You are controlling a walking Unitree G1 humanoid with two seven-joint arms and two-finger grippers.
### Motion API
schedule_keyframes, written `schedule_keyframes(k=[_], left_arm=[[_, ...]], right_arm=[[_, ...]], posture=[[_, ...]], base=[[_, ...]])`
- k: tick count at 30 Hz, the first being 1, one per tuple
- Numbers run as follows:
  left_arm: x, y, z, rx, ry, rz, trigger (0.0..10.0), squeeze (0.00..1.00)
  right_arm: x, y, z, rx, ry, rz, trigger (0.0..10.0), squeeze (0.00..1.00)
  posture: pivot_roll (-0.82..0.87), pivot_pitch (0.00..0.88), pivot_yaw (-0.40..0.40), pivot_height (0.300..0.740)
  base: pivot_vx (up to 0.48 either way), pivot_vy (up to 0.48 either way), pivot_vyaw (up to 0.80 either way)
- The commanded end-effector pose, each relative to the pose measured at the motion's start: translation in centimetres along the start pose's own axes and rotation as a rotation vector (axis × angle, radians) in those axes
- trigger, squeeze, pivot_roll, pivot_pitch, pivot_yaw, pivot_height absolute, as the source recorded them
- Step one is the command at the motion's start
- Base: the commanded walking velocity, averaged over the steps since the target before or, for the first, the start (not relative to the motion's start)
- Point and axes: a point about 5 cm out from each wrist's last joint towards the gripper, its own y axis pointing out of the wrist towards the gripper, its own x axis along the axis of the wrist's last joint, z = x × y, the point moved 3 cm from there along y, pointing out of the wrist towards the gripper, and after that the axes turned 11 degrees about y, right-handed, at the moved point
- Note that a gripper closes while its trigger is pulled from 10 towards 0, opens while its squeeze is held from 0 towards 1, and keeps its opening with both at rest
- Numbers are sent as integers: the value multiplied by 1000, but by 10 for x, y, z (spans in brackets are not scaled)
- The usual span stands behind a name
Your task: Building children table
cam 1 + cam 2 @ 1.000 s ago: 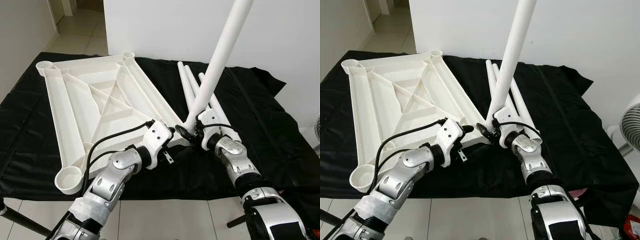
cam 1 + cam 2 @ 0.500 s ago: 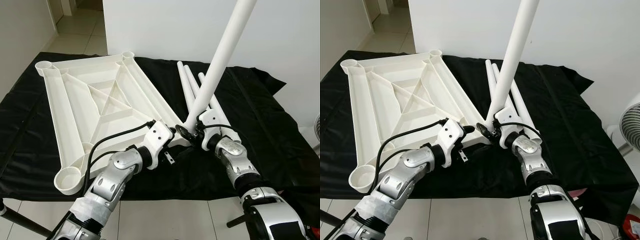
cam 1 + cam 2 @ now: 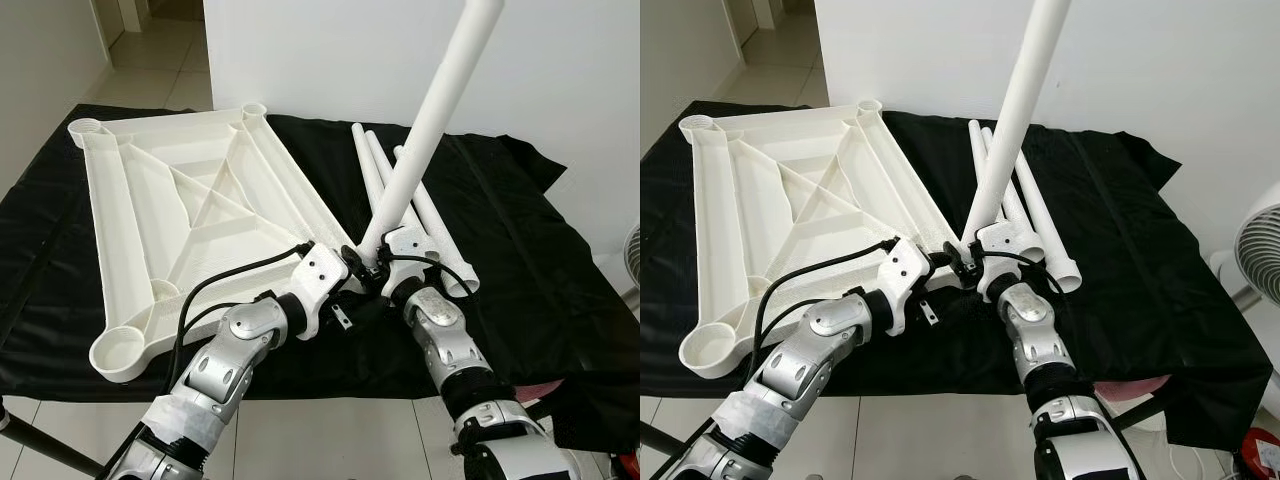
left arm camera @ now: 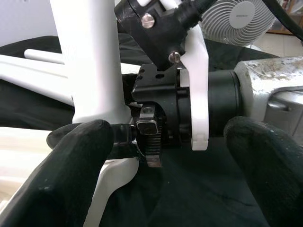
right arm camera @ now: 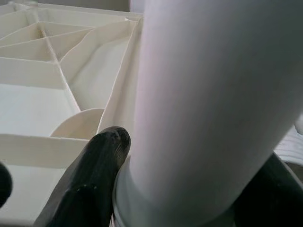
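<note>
Looking down from the head, we see the white table top (image 3: 190, 215) lying upside down on a black cloth (image 3: 520, 260), its near right corner met by a white leg (image 3: 425, 130) whose long axis rises steeply, leaning up and to the right toward the wall. Our right gripper (image 3: 372, 262) is clamped on that leg's foot; our left gripper (image 3: 350, 272) sits just beside it. Three spare legs (image 3: 420, 205) lie flat, pointing away from us. From the left wrist, our black fingertips (image 4: 78, 156) stand apart either side of the other gripper's body, with a fan (image 4: 241, 16) behind. From the right wrist, black fingers (image 5: 87, 184) squeeze the leg, ribbed underside beyond.
</note>
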Motion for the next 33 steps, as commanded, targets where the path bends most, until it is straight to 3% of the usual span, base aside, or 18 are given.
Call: schedule_keyframes(k=[1,6,12,24,25,33], left_arm=[[-1,1,-5,-27,1,1,10000,0],[-1,1,-5,-26,2,-1,10000,0],[0,2,-6,-28,0,-3,10000,0],[0,3,-5,-32,3,-4,10000,0],[0,2,-5,-32,4,-2,10000,0],[-2,1,-7,-37,1,0,10000,0]], right_arm=[[-8,-3,-4,-89,89,4,10000,0],[-7,-5,5,-204,140,-36,10000,0],[-6,-6,11,-225,157,-33,10000,0],[-3,-8,3,-228,125,-22,10000,0],[2,-9,-2,-213,109,-35,10000,1000],[8,-10,-11,-180,63,-28,10000,1000]], posture=[[34,0,-102,740],[34,0,-107,740],[32,0,-103,740],[32,0,-101,740],[33,0,-104,740],[32,0,-105,740]], base=[[0,0,0],[0,0,0],[0,0,0],[0,0,0],[0,0,0],[0,0,0]])
